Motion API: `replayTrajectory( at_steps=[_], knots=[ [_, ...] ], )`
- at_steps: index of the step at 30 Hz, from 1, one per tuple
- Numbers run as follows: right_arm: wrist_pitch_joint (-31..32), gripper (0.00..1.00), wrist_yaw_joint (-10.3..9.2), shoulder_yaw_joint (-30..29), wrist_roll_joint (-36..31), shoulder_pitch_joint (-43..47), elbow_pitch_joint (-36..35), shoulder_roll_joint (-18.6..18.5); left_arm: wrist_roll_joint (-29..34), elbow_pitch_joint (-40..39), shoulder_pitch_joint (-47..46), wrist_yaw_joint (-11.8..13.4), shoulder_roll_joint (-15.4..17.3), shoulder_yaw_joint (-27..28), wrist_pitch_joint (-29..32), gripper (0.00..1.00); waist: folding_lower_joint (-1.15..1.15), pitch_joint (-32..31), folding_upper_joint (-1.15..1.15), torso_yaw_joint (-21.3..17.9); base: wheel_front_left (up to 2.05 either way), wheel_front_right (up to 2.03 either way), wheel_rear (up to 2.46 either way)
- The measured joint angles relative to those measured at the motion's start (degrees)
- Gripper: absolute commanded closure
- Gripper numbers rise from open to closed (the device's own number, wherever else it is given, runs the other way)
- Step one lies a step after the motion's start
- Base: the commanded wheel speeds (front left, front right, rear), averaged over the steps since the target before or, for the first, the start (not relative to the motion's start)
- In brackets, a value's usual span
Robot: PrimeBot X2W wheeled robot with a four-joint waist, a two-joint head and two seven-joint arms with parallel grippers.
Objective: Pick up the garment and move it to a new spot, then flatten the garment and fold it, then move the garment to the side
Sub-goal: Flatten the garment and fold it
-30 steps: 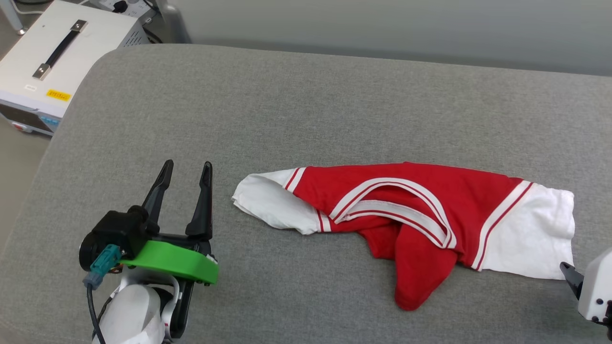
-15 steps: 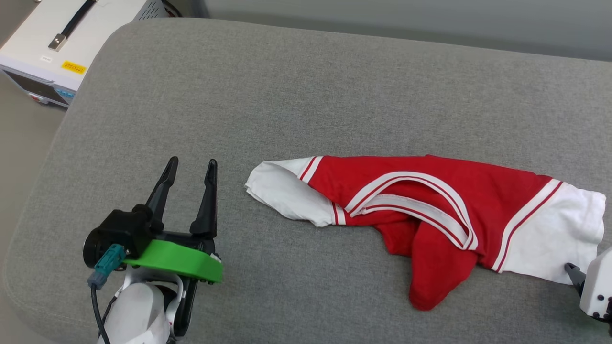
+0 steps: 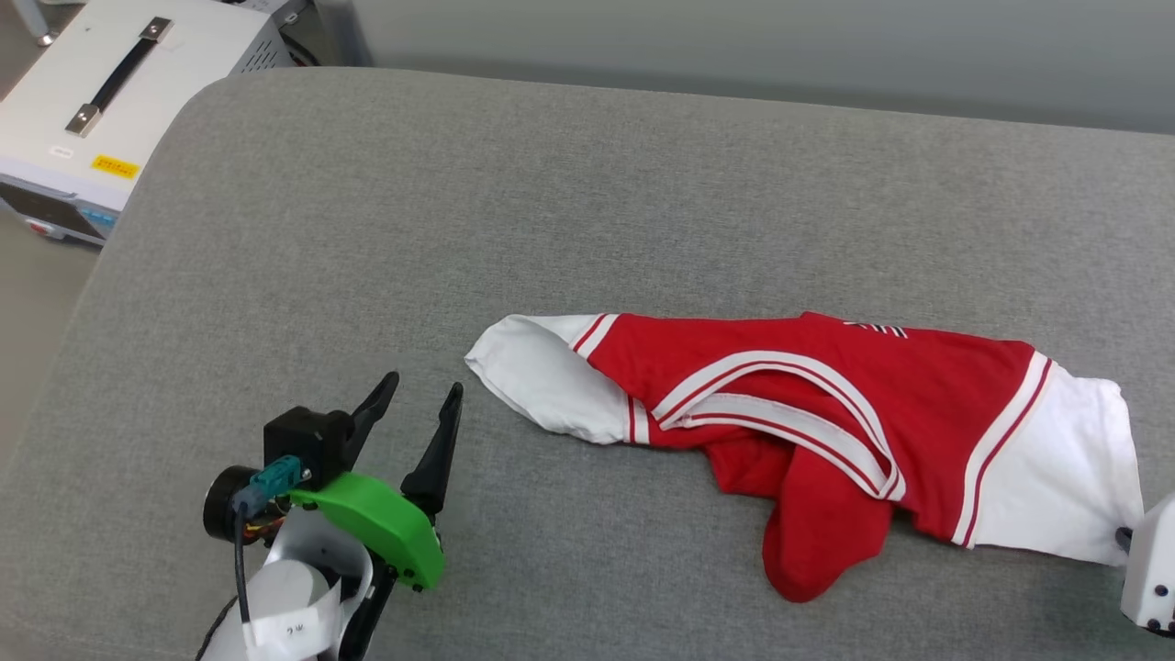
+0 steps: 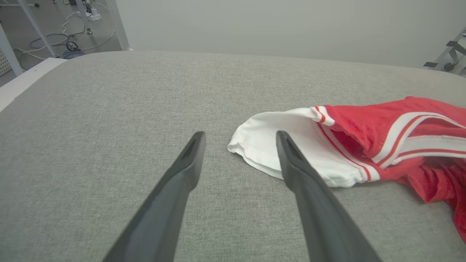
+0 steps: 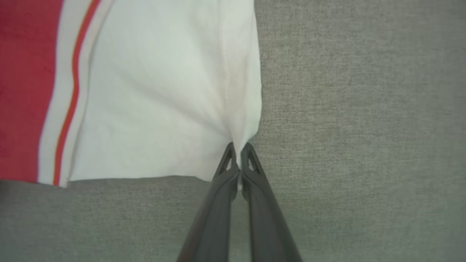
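- White box far left, beside the grey cushion.
- Shirt lies just right of the spread left gripper.
- Right gripper pinches its white sleeve corner.

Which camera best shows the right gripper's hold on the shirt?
Right wrist view: the right gripper is shut on the garment's white sleeve corner. Head view cuts it off at the frame edge; left wrist view shows the other sleeve.
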Motion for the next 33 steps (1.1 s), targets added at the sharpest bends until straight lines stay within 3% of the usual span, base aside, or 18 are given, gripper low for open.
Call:
replayTrajectory(
  at_steps=[3,4,5,12,22,32,33],
  knots=[
    [0.49,1.0,0.0,0.05,0.47,0.29,-2.47,-0.22,-2.5,1.04,-1.91,-0.01,2.1,-2.61,5.72,0.0,0.0,-0.38,0.0,-1.32,0.0,0.0,0.0],
    [1.34,1.0,0.0,0.55,0.74,0.29,-4.47,-0.21,-3.71,2.34,-4.88,-0.01,3.65,-4.57,12.1,0.0,0.0,-0.45,0.0,-2.63,0.0,0.0,0.0],
    [1.57,1.0,0.0,0.71,0.75,0.29,-5.11,-0.16,-4.07,2.91,-6.11,-0.01,3.99,-5.12,14.24,0.0,0.0,-0.38,0.0,-3.06,0.0,0.0,0.0],
    [2.55,1.0,0.0,2.64,1.09,0.23,-8.54,0.56,-5.37,7.62,-13.4,-0.01,5.09,-6.77,23.25,0.0,0.0,1.65,0.0,-5.24,0.0,0.0,0.0],
    [2.64,1.0,0.0,3.0,1.67,-0.01,-9.92,0.89,-2.76,14.96,-17.9,1.52,5.47,-7.95,22.95,0.0,0.0,5.35,0.0,-7.64,0.0,0.0,0.0],
    [2.82,1.0,0.0,3.34,2.33,-0.01,-10.32,0.96,-2.31,20.56,-21.68,1.02,5.19,-10.6,23.08,0.0,0.0,7.02,0.0,-7.89,0.0,0.0,0.0],
    [2.87,1.0,0.0,3.37,2.34,-0.01,-10.4,0.89,-2.41,21.06,-22.36,0.88,5.12,-11.22,24.17,0.51,0.0,7.1,0.0,-7.82,0.0,0.0,0.0]
  ],
)
